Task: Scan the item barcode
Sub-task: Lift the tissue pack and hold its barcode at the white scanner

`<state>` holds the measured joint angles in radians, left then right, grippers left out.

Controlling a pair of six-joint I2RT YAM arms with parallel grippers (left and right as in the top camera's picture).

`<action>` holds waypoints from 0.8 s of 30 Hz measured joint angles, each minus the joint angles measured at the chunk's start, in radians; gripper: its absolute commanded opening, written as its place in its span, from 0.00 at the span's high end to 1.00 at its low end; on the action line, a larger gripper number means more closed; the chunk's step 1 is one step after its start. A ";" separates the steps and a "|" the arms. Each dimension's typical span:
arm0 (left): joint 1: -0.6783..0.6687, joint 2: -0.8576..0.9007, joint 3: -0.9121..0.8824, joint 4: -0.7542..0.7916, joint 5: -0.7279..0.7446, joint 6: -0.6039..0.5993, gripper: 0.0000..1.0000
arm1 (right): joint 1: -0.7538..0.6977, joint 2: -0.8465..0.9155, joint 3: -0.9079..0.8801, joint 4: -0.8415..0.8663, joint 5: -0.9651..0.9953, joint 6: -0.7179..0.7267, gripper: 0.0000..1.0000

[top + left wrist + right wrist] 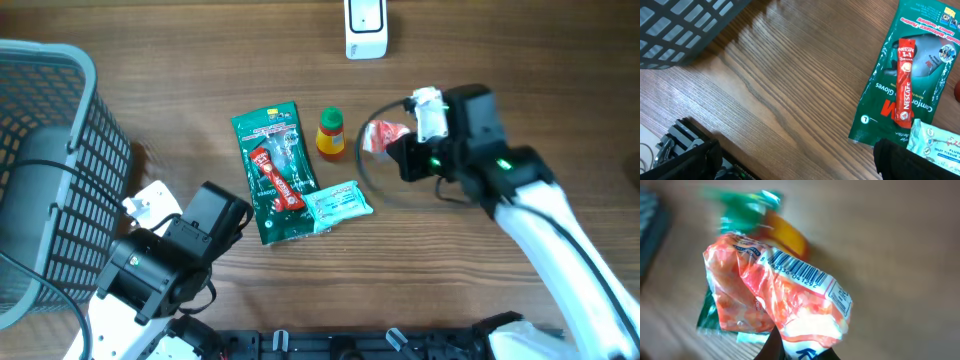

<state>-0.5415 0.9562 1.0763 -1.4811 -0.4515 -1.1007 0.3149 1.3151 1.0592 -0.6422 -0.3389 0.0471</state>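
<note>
My right gripper (398, 148) is shut on a red and white plastic packet (384, 135), held above the table to the right of the other items. In the right wrist view the packet (780, 300) fills the middle, crumpled, its barcode label (795, 270) facing the camera, and my dark fingertips (774, 347) pinch its lower end. The white scanner (365, 27) stands at the table's far edge. My left gripper (797, 160) hangs open over bare wood at the front left, with nothing between its fingers.
A green glove packet (272, 170) with a red Nescafe stick (277, 178) on it lies mid-table, beside a pale wipes packet (337, 203) and a small yellow bottle (330, 133). A dark mesh basket (45, 160) stands at the left edge.
</note>
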 measured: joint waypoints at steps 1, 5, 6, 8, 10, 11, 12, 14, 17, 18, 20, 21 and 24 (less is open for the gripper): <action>0.000 0.000 0.000 0.000 0.000 0.000 0.00 | 0.000 -0.060 0.002 -0.018 -0.070 -0.146 0.96; 0.000 0.000 0.000 0.000 0.000 0.000 0.00 | 0.000 -0.246 0.002 -0.078 -0.425 -0.670 0.96; 0.000 0.000 0.000 0.000 0.000 0.000 0.00 | 0.000 -0.285 0.002 -0.079 -0.503 -0.762 0.96; 0.000 0.000 0.000 0.000 0.000 0.000 0.00 | 0.000 -0.332 0.003 -0.098 -0.584 -0.852 0.96; 0.000 0.000 0.000 0.000 0.000 0.000 0.00 | 0.000 -0.349 0.003 -0.151 -0.641 -0.912 0.96; 0.000 0.000 0.000 0.000 0.000 0.000 0.00 | 0.000 -0.347 0.003 -0.172 -0.661 -0.938 0.96; 0.000 0.000 0.000 0.000 0.000 0.000 0.00 | 0.000 -0.344 0.003 -0.193 -0.678 -0.968 0.96; 0.000 0.000 0.000 0.000 0.000 0.000 0.00 | 0.000 -0.342 0.003 -0.211 -0.705 -1.020 0.96; 0.000 0.000 0.000 0.000 0.000 0.000 0.00 | 0.000 -0.341 0.003 -0.190 -0.735 -1.075 0.96; 0.000 0.000 0.000 0.000 0.000 0.000 0.00 | 0.000 -0.341 0.003 -0.188 -0.739 -1.085 0.96; 0.000 0.000 0.000 0.000 0.000 0.000 0.00 | 0.000 -0.341 0.003 -0.187 -0.743 -1.093 0.96; 0.000 0.000 0.000 0.000 0.000 0.000 0.00 | 0.000 -0.341 0.003 -0.176 -0.747 -1.089 0.96; 0.000 0.000 0.000 -0.001 0.000 0.000 0.00 | 0.000 -0.339 0.002 -0.072 -0.753 -1.007 0.96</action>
<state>-0.5415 0.9562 1.0763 -1.4818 -0.4519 -1.1007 0.3153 0.9760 1.0607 -0.7147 -1.0924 -0.9604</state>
